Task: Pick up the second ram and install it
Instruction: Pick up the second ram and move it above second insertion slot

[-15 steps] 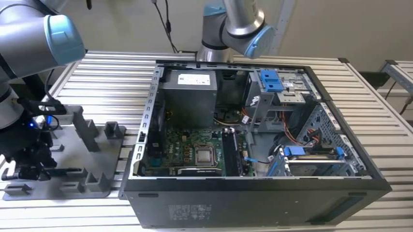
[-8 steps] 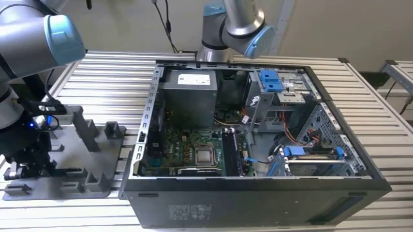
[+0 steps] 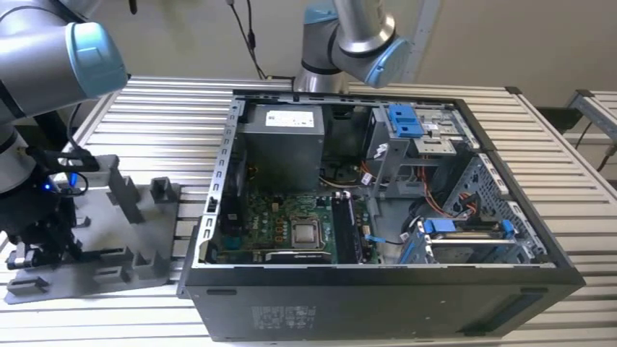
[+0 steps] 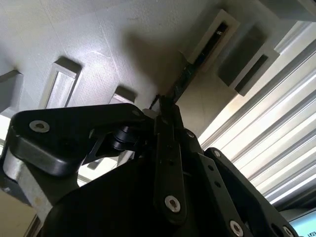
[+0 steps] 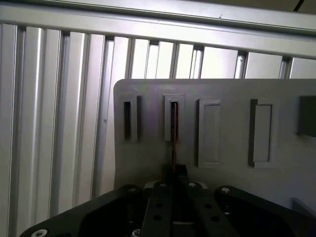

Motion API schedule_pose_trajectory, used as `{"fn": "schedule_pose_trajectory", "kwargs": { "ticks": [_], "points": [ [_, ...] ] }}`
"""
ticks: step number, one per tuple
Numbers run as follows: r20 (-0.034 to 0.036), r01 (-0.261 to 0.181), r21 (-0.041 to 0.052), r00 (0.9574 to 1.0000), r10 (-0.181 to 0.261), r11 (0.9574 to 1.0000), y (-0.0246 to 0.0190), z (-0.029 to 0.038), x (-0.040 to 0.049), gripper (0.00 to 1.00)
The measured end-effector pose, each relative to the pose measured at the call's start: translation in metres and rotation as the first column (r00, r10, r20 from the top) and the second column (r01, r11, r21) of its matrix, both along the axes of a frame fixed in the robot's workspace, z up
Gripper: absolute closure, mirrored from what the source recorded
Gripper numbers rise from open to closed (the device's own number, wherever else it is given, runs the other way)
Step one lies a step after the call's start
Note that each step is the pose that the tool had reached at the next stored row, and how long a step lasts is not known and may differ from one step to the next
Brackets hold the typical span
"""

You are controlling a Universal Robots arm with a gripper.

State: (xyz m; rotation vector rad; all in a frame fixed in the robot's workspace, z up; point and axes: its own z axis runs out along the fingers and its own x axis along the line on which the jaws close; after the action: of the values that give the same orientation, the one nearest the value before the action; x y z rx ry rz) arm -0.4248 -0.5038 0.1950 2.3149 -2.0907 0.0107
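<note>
The second ram (image 5: 174, 136) shows edge-on in both wrist views as a thin dark strip (image 4: 183, 79). Its far end sits in a slotted peg (image 5: 174, 106) of the grey fixture plate (image 5: 227, 177). My gripper (image 5: 174, 174) is shut on the strip's near end, its black fingers (image 4: 167, 123) pressed close on either side. In the exterior view the gripper (image 3: 43, 253) hangs low over the fixture plate (image 3: 97, 278) at the exterior view's left, well apart from the open computer case (image 3: 386, 217).
Inside the case lie the green motherboard (image 3: 279, 224) with a square silver processor (image 3: 306, 233), a grey power supply (image 3: 282, 141) and blue drive brackets (image 3: 405, 119). Another arm (image 3: 352, 36) stands behind the case. Ribbed aluminium table slats (image 5: 59, 98) surround the plate.
</note>
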Motion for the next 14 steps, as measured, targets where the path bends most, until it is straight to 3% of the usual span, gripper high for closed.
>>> {"fn": "schedule_pose_trajectory", "kwargs": {
  "ticks": [14],
  "points": [
    [0.0005, 0.000, 0.0004, 1.0000, 0.000, 1.0000, 0.0000, 0.0008, 0.0000, 0.86]
  ]
}}
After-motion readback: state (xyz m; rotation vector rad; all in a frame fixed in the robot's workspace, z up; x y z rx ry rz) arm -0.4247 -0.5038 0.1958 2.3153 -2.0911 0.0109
